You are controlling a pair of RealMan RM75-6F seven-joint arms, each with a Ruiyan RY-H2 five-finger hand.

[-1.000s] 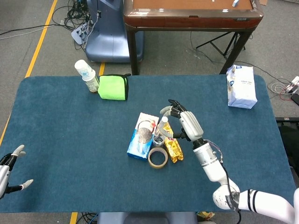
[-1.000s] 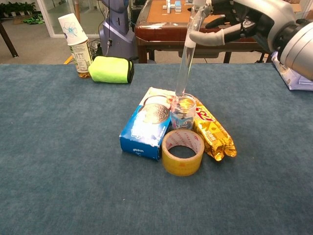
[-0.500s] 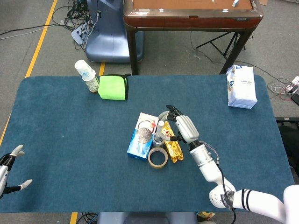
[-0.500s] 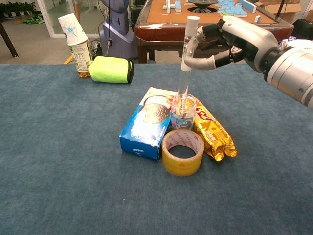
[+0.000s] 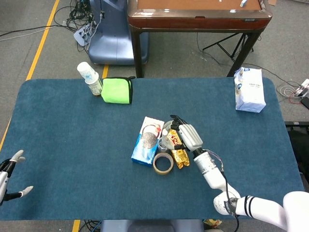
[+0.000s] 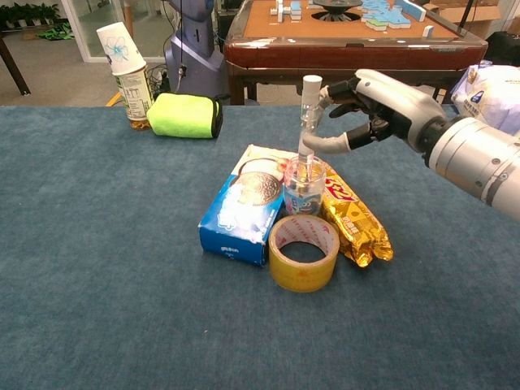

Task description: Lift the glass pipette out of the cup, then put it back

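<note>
Item: glass pipette point(image 6: 309, 122), upright in cup point(image 6: 304, 187), pinched near its top by right hand point(image 6: 370, 101).
Risk: sideways drag on release could tip the light cup or crack the glass.

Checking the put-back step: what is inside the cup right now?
The glass pipette stands in the cup, its upper part pinched by the right hand. Its tip and the cup's bottom are not clearly visible.

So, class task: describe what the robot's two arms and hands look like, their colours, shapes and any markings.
The right hand has a light grey shell with black jointed fingers. Its forearm is a smooth silver-white cylinder, and in the head view thin cables run beside the wrist and black bands ring the white arm near the elbow. The left hand, at the picture's edge, shows pale grey fingertips on dark fingers.
</note>
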